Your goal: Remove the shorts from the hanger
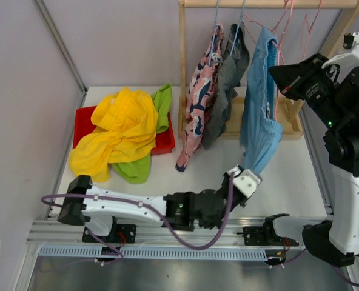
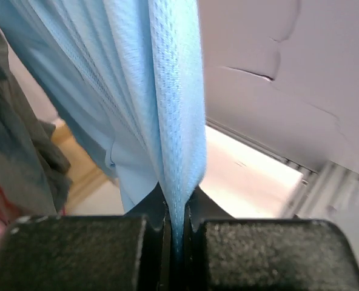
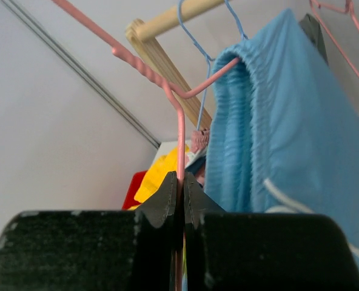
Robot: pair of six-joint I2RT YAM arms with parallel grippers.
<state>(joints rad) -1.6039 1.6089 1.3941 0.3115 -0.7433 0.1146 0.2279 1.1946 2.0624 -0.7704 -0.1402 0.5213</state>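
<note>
The light blue shorts (image 1: 261,103) hang on a pink wire hanger (image 3: 181,139) on the wooden rack. My left gripper (image 1: 245,172) is low down and shut on their bottom edge; the left wrist view shows the blue cloth (image 2: 167,91) pinched between the jaws of that gripper (image 2: 178,209). My right gripper (image 1: 276,79) is up at the right of the shorts. In the right wrist view this gripper (image 3: 181,185) is shut on the hanger's wire, with the blue waistband (image 3: 288,121) just to the right.
Dark grey shorts (image 1: 225,91) and pink printed shorts (image 1: 197,103) hang on blue hangers left of the blue pair. Yellow shorts (image 1: 122,130) and lime green shorts (image 1: 161,103) lie heaped on a red tray (image 1: 82,121). The rack's post (image 1: 182,60) stands between them.
</note>
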